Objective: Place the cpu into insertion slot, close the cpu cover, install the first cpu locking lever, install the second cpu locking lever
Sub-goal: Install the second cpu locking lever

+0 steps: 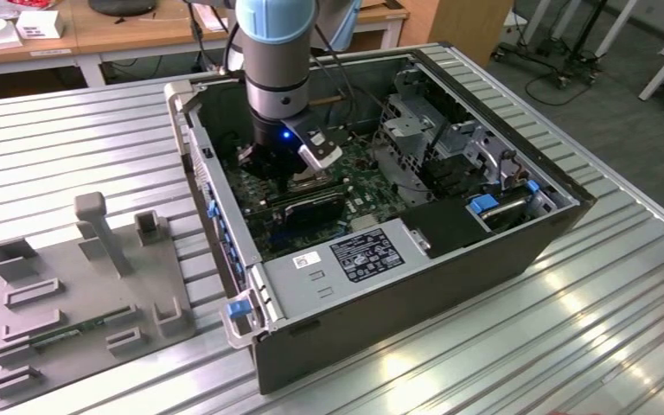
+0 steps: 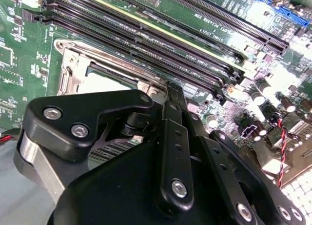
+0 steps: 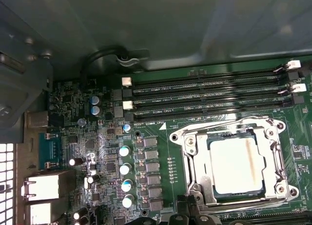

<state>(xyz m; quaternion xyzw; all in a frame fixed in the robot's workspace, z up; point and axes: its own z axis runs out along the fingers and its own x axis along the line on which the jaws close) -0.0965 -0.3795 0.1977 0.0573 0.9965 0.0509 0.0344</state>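
While the arm is reaching down into the open computer case (image 1: 424,259), I am reading the cpu (image 3: 237,165) as already lying flat in the insertion slot (image 3: 195,178), pale face up, its edges running square with the socket rim and parallel to the memory slots (image 3: 204,95). Being square, it has no long axis I can call. The cpu cover (image 3: 273,159) is looking folded down around the chip, so I am judging the work to be at the locking-lever stage. The gripper (image 2: 168,95) is hovering just at the socket's edge in the second wrist view; its jaws are fully shut, and they are holding nothing. Any lever move is calling for a fine, low approach beside the socket rim, clear of the memory slots.
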